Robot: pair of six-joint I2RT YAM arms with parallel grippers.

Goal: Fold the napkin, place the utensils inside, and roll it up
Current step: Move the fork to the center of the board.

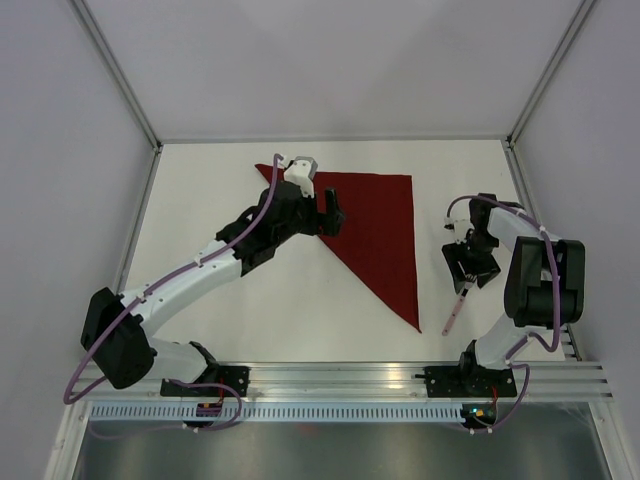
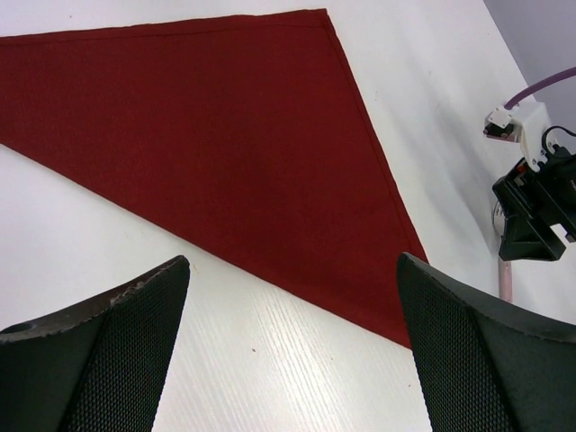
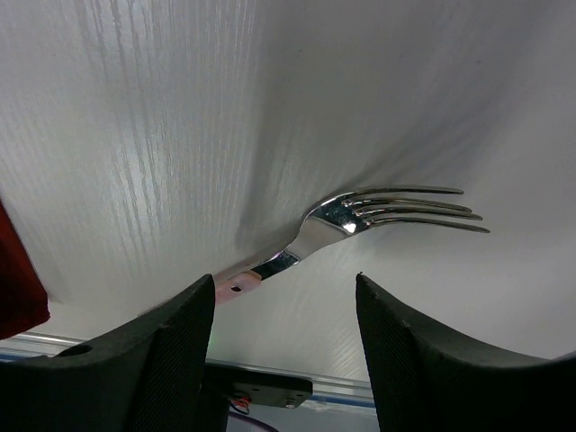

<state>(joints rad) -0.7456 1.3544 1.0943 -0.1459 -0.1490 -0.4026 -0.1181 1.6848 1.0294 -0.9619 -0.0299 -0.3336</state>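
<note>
The left gripper (image 1: 330, 213) is positioned over the left part of the napkin (image 1: 375, 230), fingers spread wide and holding nothing. The napkin lies flat on the table (image 1: 250, 310) as a triangle. To its right, the right gripper (image 3: 283, 288) stands with fingers apart above the fork (image 3: 360, 216), which lies on the table, not clamped.

The napkin (image 2: 225, 135) is matt, finely woven cloth with a stitched hem — the fork's head is glossy polished metal — the table (image 1: 270, 300) is smooth, white, faintly wood-grained
</note>
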